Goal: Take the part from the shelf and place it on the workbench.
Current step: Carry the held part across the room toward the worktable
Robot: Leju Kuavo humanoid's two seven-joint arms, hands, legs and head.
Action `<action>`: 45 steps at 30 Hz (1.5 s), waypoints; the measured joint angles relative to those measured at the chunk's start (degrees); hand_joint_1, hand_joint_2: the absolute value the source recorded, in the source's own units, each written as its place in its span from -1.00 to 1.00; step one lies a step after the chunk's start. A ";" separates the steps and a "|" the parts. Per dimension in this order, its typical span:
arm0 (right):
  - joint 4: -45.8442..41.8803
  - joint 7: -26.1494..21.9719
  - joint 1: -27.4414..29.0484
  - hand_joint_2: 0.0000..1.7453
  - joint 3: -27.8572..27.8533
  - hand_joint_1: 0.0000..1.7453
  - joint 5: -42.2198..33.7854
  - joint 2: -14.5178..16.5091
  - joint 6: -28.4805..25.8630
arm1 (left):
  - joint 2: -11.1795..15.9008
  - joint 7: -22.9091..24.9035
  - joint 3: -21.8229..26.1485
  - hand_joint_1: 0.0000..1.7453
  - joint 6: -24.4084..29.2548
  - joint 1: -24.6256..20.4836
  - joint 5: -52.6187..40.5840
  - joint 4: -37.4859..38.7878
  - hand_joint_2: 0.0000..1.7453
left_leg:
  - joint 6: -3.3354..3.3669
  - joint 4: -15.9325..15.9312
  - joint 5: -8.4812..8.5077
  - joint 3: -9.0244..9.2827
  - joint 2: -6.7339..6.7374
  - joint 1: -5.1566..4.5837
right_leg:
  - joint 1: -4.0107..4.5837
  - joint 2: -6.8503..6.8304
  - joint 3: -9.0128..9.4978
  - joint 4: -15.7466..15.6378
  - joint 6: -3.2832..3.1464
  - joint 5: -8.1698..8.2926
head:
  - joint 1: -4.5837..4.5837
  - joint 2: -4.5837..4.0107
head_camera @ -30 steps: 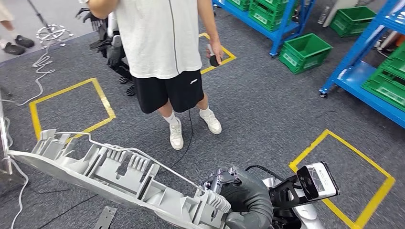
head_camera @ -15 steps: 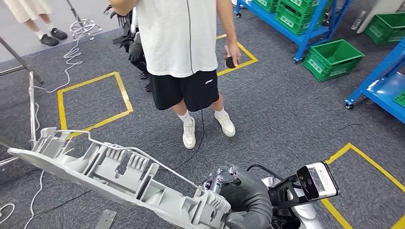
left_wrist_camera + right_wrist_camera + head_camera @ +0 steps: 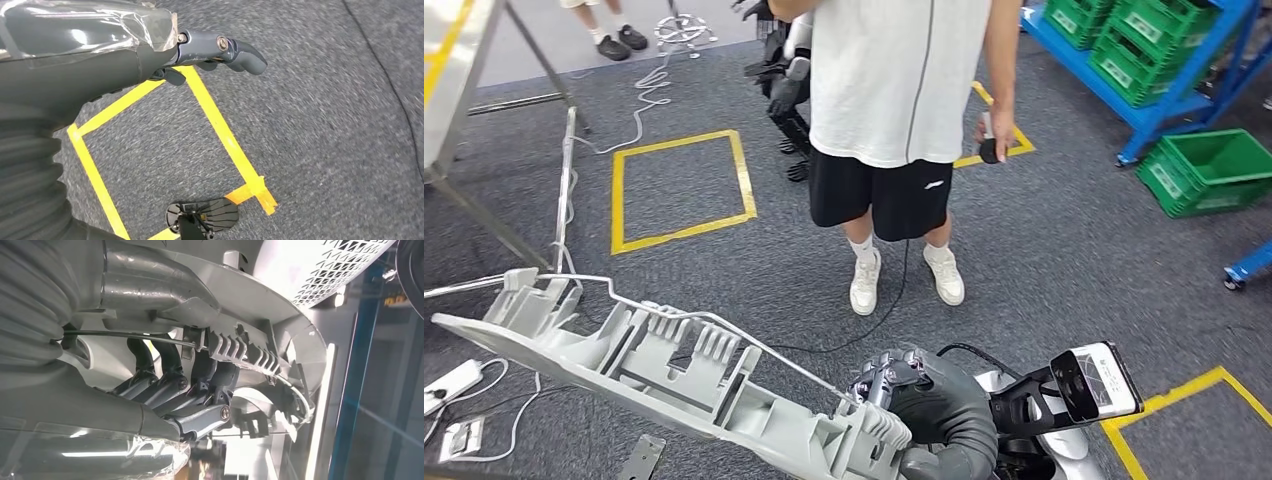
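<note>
Head view shows us, at far left, the slanted metal leg of a table and a white power strip on the grey carpet. Next comes the part, a long grey moulded plastic panel with ribs, clips and a thin wire along its upper edge. It is already off the shelf and in the air, reaching from low left across to our right hand, which grips it at its right end. In the right wrist view the dark fingers curl round a ribbed edge of the panel.

We judge the panel light for its length but awkward: stiff along the ribs, likely to flex and swing at the free left end, since it is held at one end alone. The clips and thin tabs look breakable, and the wire could snag. A grip on a thick rib, close to the middle, would steady it better; smooth plastic may slip.

Further right stands a person in a white shirt, then green crates by a blue rack.

Our left hand hangs over yellow floor tape, holding nothing, fingers loosely curled but apart.
</note>
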 joint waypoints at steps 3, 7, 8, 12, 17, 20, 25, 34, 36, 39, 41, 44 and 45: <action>0.00 -0.01 -0.05 1.00 0.02 1.00 0.01 -0.09 0.01 | 0.01 0.02 0.04 -1.00 -0.01 0.08 -0.01 0.00 1.00 | -0.93 0.91 -0.44 -0.47 -2.15 0.06 | -0.63 2.65 4.45 -9.93 0.68 4.14 | 0.03 0.00; 0.00 -0.05 -0.23 1.00 0.06 1.00 0.02 0.03 0.03 | 0.06 0.04 0.06 -1.00 -0.01 0.59 -0.03 0.00 1.00 | -2.12 1.50 -0.65 -1.27 -2.81 0.26 | -0.34 1.83 4.92 -10.72 -1.28 4.73 | -0.04 0.00; -0.01 -0.06 -0.26 1.00 0.07 1.00 0.02 0.12 0.03 | 0.07 0.04 0.07 -1.00 0.01 0.63 -0.04 0.00 1.00 | -2.36 2.75 -1.39 -1.84 -1.56 0.28 | -0.40 1.27 5.05 -10.80 -1.73 4.74 | -0.14 0.00; -0.02 -0.08 -0.26 1.00 0.07 1.00 -0.01 0.33 0.03 | 0.04 0.04 0.14 -1.00 0.06 0.30 -0.05 0.00 1.00 | -3.02 16.55 -7.51 -8.69 3.76 0.40 | 0.31 -1.37 5.42 -10.85 -2.93 4.32 | -0.37 0.00; -0.02 -0.15 -0.29 1.00 0.16 1.00 -0.03 0.36 0.21 | 0.07 0.04 0.22 -1.00 0.05 0.34 -0.10 0.00 1.00 | -1.66 7.24 -1.94 -4.04 6.52 -0.18 | 1.24 -4.44 6.08 -10.84 -3.16 3.58 | -0.36 0.00; -0.02 -0.36 -0.32 1.00 0.18 1.00 -0.13 0.35 0.45 | 0.21 -0.02 0.27 -1.00 0.02 0.20 -0.34 -0.09 1.00 | -0.67 2.55 -1.06 -1.78 7.97 -1.16 | 1.70 -5.96 6.34 -10.91 -2.54 3.07 | -0.33 0.00; -0.05 -0.59 -0.55 1.00 0.13 1.00 -0.38 0.24 0.74 | 0.19 -0.02 0.31 -1.00 -0.04 0.21 -0.54 -0.36 1.00 | 0.47 0.45 0.04 -0.62 4.65 -0.45 | 1.30 -2.45 3.84 -5.29 -2.10 0.24 | -0.19 0.00; 0.07 -0.69 -0.25 1.00 0.13 1.00 -0.32 -0.19 1.15 | -0.05 -0.02 0.41 -1.00 -0.10 0.34 -0.54 -0.46 1.00 | -0.99 1.70 -0.66 -1.01 -2.27 0.08 | -0.77 3.15 3.39 -9.16 0.56 4.56 | 0.03 0.00; 0.14 -0.73 -0.22 1.00 0.16 1.00 -0.18 -0.12 1.28 | -0.04 -0.02 0.44 -1.00 -0.10 0.75 -0.51 -0.46 1.00 | -1.66 1.91 -0.73 -1.41 -3.18 0.23 | -0.44 2.76 3.67 -9.62 -0.53 4.94 | 0.03 0.00; 0.15 -0.79 -0.26 1.00 0.18 1.00 0.05 0.06 1.36 | -0.08 -0.02 0.45 -1.00 -0.11 1.32 -0.52 -0.46 1.00 | -2.29 4.31 -2.13 -2.54 -0.63 0.47 | -0.39 1.22 4.02 -9.83 -1.63 5.02 | -0.11 0.00; 0.15 -0.87 -0.20 1.00 0.18 1.00 0.07 0.17 1.38 | -0.12 -0.02 0.47 -1.00 -0.14 1.24 -0.53 -0.47 1.00 | -2.63 10.92 -5.39 -5.76 2.70 0.46 | -0.01 -0.11 4.23 -9.86 -2.29 4.76 | -0.24 0.00; 0.17 -0.92 -0.14 1.00 0.18 1.00 0.08 0.19 1.43 | -0.25 -0.02 0.48 -1.00 -0.27 1.31 -0.56 -0.48 1.00 | -2.67 18.48 -7.61 -9.74 3.88 0.58 | 0.64 -2.26 4.42 -9.84 -2.82 4.38 | -0.26 0.00; 0.17 -0.93 -0.13 1.00 0.18 1.00 0.07 0.19 1.48 | -0.26 -0.01 0.48 -1.00 -0.30 1.38 -0.58 -0.48 1.00 | -2.48 17.01 -6.44 -9.01 4.08 0.56 | 0.80 -2.91 4.54 -9.85 -2.95 4.26 | -0.26 0.00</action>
